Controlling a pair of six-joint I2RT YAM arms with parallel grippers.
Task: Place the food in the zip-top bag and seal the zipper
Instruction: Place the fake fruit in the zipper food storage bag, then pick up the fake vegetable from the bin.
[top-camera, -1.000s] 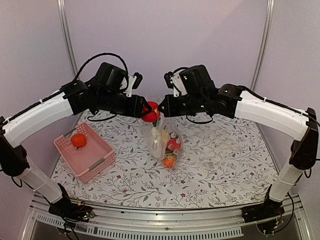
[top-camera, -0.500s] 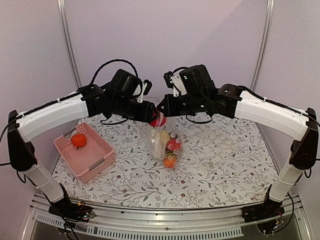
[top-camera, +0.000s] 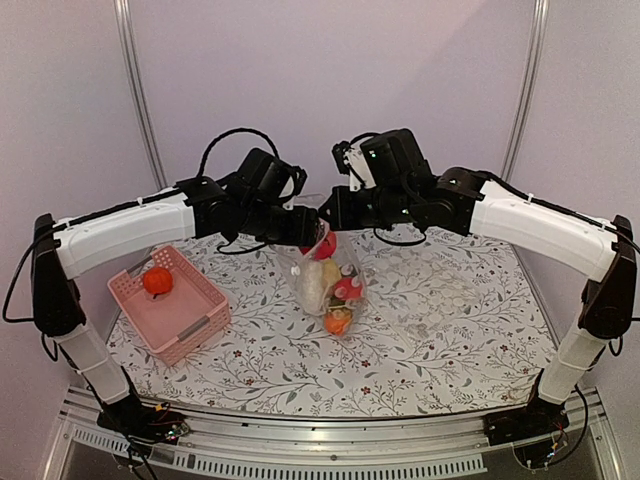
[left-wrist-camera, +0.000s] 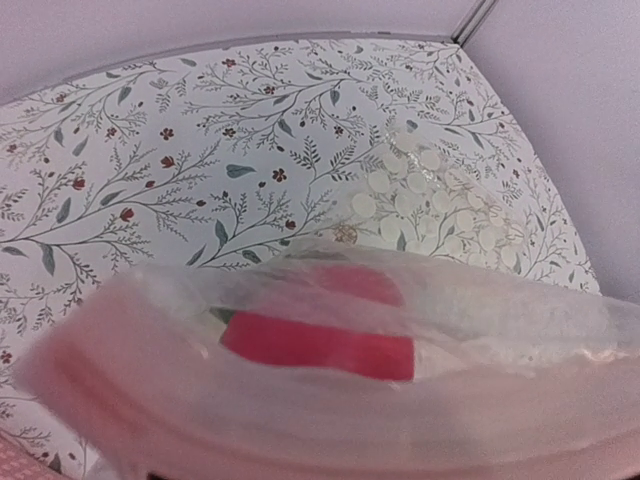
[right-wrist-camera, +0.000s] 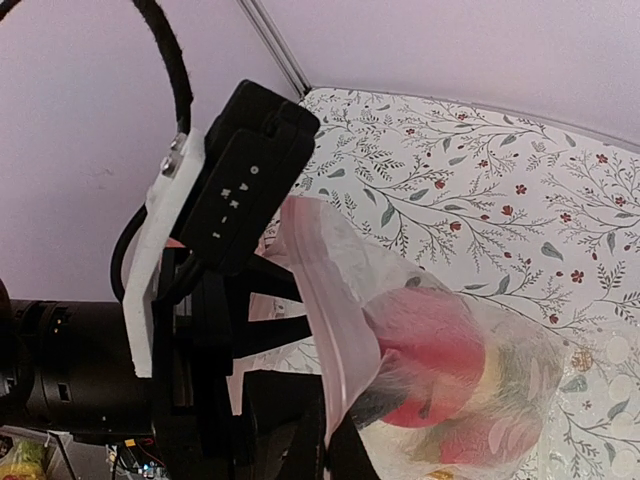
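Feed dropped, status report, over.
Right gripper shut on bag rim, holding it up. Left gripper at bag mouth, jaws unclear. Red fruit inside; orange fruit in basket.

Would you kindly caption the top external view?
Right gripper holds up the zip-top bag, left gripper at its mouth; an orange fruit sits in the pink basket.

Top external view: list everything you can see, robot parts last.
zip-top bag: one, transparent, hanging mid-table from the grippers
food in bag: at least four pieces, red, orange, pale yellow, inside the bag
orange food: one, orange, in the basket
basket: one, pink, table's left side
table: one, white floral cover
left gripper: one, black, at the bag's mouth
right gripper: one, black, shut on the bag's rim
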